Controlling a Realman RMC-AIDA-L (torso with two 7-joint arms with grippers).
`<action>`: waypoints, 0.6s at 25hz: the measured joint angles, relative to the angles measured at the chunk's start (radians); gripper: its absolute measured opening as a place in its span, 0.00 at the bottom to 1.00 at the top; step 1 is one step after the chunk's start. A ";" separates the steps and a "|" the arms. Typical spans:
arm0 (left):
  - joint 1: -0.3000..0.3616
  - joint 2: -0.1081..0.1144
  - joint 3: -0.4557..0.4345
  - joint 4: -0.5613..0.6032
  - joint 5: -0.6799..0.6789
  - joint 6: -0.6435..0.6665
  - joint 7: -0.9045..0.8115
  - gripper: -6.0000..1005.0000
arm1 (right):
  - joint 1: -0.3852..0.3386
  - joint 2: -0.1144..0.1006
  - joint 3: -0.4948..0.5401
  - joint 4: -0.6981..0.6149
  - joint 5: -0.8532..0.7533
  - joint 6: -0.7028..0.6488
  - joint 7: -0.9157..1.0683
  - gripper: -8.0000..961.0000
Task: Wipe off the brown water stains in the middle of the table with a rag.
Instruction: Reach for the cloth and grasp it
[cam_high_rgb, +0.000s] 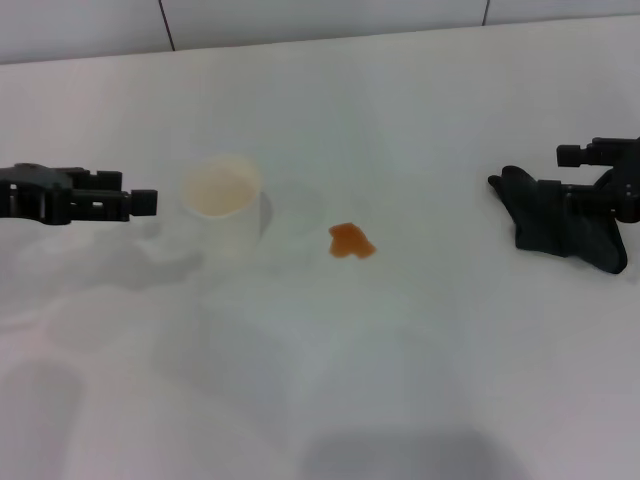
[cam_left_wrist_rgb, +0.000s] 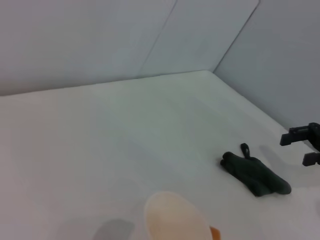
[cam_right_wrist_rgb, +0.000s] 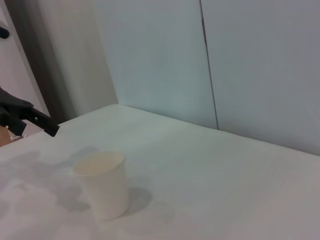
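The brown water stain (cam_high_rgb: 350, 241) is a small orange-brown blotch in the middle of the white table (cam_high_rgb: 400, 380); a sliver of it shows in the left wrist view (cam_left_wrist_rgb: 215, 233). The dark rag (cam_high_rgb: 560, 225) lies bunched on the table at the right; it also shows in the left wrist view (cam_left_wrist_rgb: 255, 173). My right gripper (cam_high_rgb: 562, 172) hovers open above the rag, not touching it, and appears in the left wrist view (cam_left_wrist_rgb: 296, 148). My left gripper (cam_high_rgb: 145, 203) hangs at the far left, near the cup; it shows in the right wrist view (cam_right_wrist_rgb: 50, 129).
A pale paper cup (cam_high_rgb: 225, 208) stands upright left of the stain, between it and my left gripper; it shows in both wrist views (cam_left_wrist_rgb: 175, 218) (cam_right_wrist_rgb: 103, 185). A tiled wall (cam_high_rgb: 320, 15) runs along the table's far edge.
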 joint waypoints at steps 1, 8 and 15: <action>0.000 0.004 0.000 0.000 0.000 0.000 0.001 0.89 | 0.000 0.000 0.000 0.000 0.000 0.000 0.000 0.68; -0.024 0.023 0.000 0.000 0.021 -0.008 0.003 0.89 | -0.001 0.002 0.000 -0.001 0.000 0.005 0.000 0.68; -0.049 0.024 0.000 0.000 0.035 -0.015 -0.001 0.89 | -0.002 0.003 0.000 -0.001 0.000 0.004 0.000 0.68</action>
